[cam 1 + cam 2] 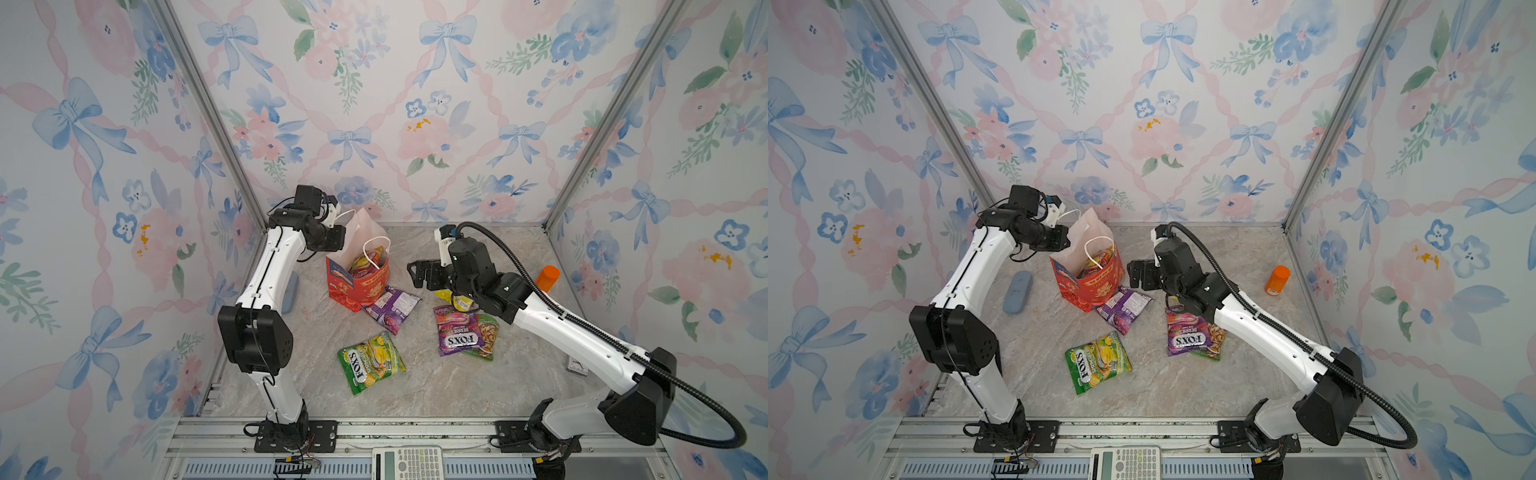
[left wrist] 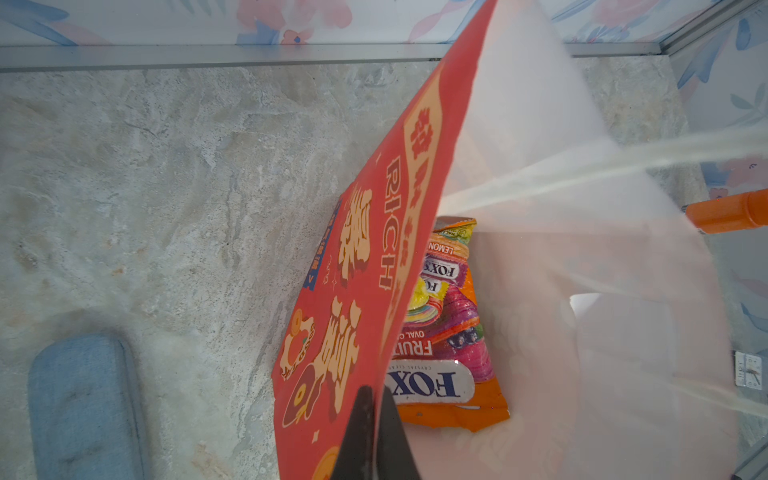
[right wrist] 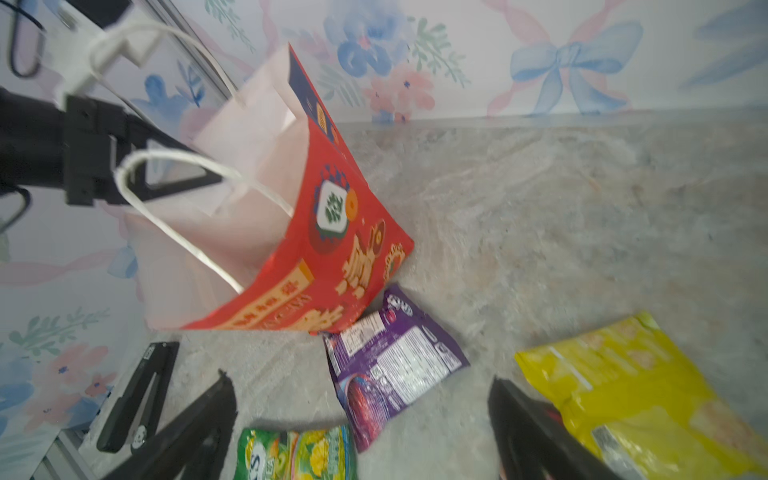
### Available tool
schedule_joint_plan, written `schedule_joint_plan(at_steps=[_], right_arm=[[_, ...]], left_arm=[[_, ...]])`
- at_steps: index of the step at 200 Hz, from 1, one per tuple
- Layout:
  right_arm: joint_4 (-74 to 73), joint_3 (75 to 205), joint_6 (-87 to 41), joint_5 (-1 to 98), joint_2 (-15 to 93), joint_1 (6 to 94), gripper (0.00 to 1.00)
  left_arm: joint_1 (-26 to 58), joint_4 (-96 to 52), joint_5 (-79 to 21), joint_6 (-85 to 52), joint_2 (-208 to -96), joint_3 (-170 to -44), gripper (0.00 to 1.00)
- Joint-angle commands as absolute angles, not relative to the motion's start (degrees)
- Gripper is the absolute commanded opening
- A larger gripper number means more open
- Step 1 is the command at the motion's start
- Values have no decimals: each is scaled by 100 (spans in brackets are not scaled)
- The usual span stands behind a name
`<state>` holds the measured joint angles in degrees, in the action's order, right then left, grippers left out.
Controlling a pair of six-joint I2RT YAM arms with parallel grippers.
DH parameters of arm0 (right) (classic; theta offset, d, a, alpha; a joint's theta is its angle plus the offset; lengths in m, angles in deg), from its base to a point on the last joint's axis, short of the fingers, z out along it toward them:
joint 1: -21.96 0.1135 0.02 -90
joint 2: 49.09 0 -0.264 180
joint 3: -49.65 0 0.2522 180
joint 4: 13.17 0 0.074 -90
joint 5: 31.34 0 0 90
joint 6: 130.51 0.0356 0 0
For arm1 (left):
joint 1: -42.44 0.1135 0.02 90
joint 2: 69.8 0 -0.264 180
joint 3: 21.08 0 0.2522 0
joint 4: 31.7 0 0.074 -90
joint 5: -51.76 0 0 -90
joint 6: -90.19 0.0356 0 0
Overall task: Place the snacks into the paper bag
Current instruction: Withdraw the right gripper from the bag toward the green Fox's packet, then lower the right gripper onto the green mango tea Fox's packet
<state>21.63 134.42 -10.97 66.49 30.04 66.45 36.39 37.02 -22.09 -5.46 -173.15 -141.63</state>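
Observation:
The red paper bag [image 1: 358, 289] [image 1: 1091, 289] stands open and tilted at the back of the table. Several snacks [image 2: 446, 332] lie inside it. My left gripper [image 2: 371, 401] is shut on the bag's red side wall [image 2: 374, 249] near the rim. My right gripper [image 1: 415, 272] [image 3: 360, 380] hangs open and empty to the right of the bag, above a purple packet [image 1: 390, 308] [image 3: 395, 365] that leans on the bag's foot. A green FOX'S packet [image 1: 370, 368], a purple FOX'S packet [image 1: 457, 332] lying on a green one [image 1: 487, 337], and a yellow packet [image 3: 623, 386] lie loose on the table.
An orange bottle [image 1: 547, 277] stands at the right wall. A blue-grey oblong pad [image 1: 1017, 297] lies left of the bag, under the left arm. A calculator [image 1: 407, 463] rests on the front rail. A small flat item [image 1: 577, 368] sits beside the right arm.

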Motion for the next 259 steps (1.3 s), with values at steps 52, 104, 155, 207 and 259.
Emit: schedule_joint_plan(at_steps=[52, 104, 155, 207, 259], right_arm=[[2988, 12169, -149, 6597, 3008, 7766, 97], [3391, 12290, -435, 6358, 3777, 8423, 97], [3154, 12267, -419, 6175, 4434, 8641, 96], [3064, 12378, -433, 6033, 5075, 8669, 97], [3229, 12536, -438, 6256, 5393, 8632, 97]], left_arm=[[3696, 3858, -2255, -580, -17336, -14111, 0], [3690, 3857, -2241, -587, -17351, -14128, 0], [3682, 3862, -2259, -587, -17338, -14102, 0], [3686, 3855, -2237, -594, -17319, -14110, 0], [3686, 3857, -2241, -596, -17298, -14102, 0]])
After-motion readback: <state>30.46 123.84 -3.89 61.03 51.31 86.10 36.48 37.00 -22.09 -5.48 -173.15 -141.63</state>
